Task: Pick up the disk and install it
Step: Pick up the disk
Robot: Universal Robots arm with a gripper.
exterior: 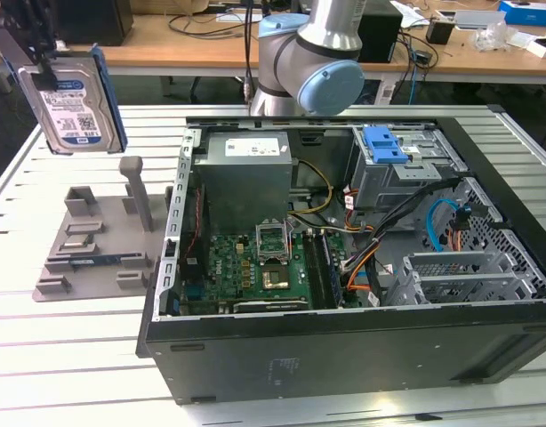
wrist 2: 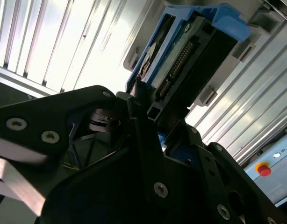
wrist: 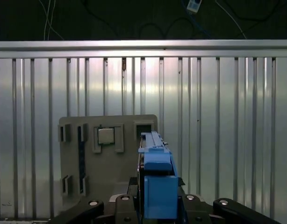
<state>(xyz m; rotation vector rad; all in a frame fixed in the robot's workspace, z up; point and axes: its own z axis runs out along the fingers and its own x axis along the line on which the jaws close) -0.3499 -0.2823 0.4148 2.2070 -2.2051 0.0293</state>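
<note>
A slatted metal table [exterior: 77, 356] stands before a cluttered wooden desk [exterior: 148, 46].

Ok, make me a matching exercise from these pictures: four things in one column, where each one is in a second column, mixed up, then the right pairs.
Things
1. disk
2. blue bracket
3. grey holder
4. small chip

Places
A. on the slatted table, to the exterior view's left of the computer case
B. in a pocket of the grey holder
C. gripped by the hand, up in the air
D. on top of the metal drive bay inside the computer case

Pairs: 1-C, 2-D, 3-A, 4-B
</note>
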